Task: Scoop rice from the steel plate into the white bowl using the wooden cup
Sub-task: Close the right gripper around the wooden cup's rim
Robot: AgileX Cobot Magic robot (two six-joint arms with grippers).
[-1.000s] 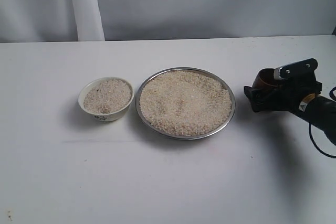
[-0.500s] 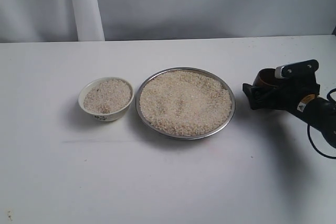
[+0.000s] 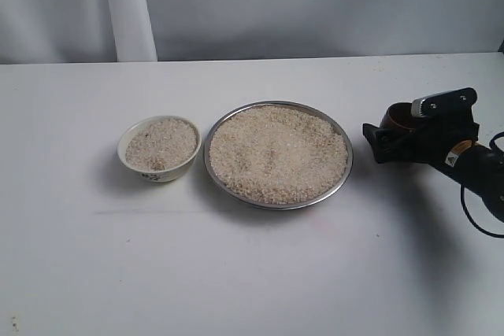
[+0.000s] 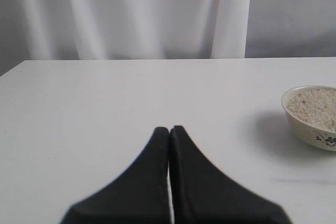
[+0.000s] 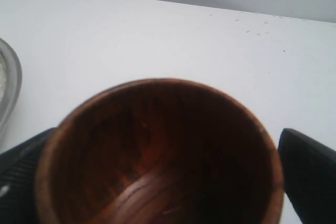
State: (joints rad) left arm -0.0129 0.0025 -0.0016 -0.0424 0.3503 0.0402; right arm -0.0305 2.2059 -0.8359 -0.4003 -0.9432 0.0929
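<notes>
The steel plate [image 3: 236, 193] sits mid-table, heaped with rice [image 3: 276, 151]. Left of it stands the white bowl [image 3: 158, 171], also full of rice [image 3: 161, 143]; the left wrist view shows this bowl [image 4: 314, 135] too. At the table's right, just beyond the plate's rim, my right gripper [image 3: 402, 130] is open around the wooden cup [image 3: 396, 118]. In the right wrist view the cup [image 5: 157, 156] is upright with no rice inside, a black finger [image 5: 310, 171] on each side and the plate's rim [image 5: 10, 87] at the edge. My left gripper [image 4: 169, 129] is shut on nothing, held up over bare table, out of the exterior view.
A white curtain fold [image 3: 130, 9] hangs behind the table's far edge. The white tabletop [image 3: 252, 273] stretches wide in front of the plate and bowl. A black cable [image 3: 480, 222] loops from the right arm.
My right gripper has hardly moved, still open around the wooden cup, near the plate's rim. Bowl, plate and rice have not moved.
</notes>
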